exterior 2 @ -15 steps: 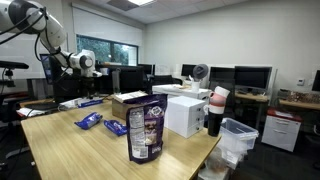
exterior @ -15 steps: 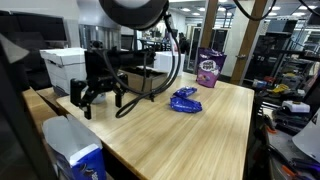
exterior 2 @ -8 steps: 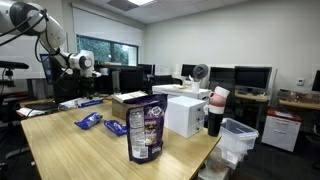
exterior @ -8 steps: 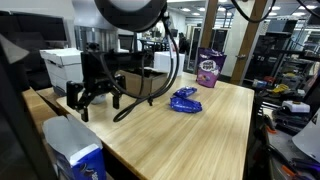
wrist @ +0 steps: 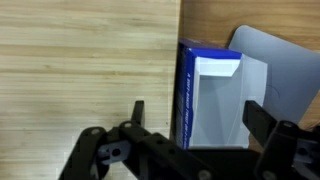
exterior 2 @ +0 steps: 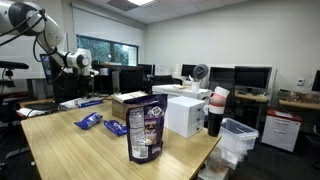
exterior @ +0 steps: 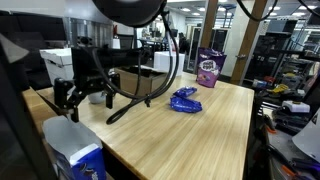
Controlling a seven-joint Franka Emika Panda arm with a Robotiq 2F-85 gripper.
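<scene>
The gripper hangs above the wooden table close to one of its edges, its two fingers spread wide apart with nothing between them and nothing touching either pad. In the wrist view the gripper looks straight down, and a blue-and-white box lies directly below the gap between the fingers. The box's blue side runs along the table edge and its white inside is open to the camera. The box sits below the fingertips and apart from them; the pictures do not show how far below. Just beyond the box, on the side away from the table, lies a pale grey sheet with rounded corners; what it is cannot be told. In an exterior view a blue-and-white container stands just off the table corner nearest the gripper and is probably the same box. A black cable loops from the arm through the air beside the gripper. Farther out across the table, well apart from the tool, lie two crumpled blue packets, and beyond them a purple snack bag stands upright near the far edge. Behind the gripper are a white box and a cardboard box. In an exterior view from the opposite end, the gripper is small and distant, and the purple snack bag stands in the foreground.
</scene>
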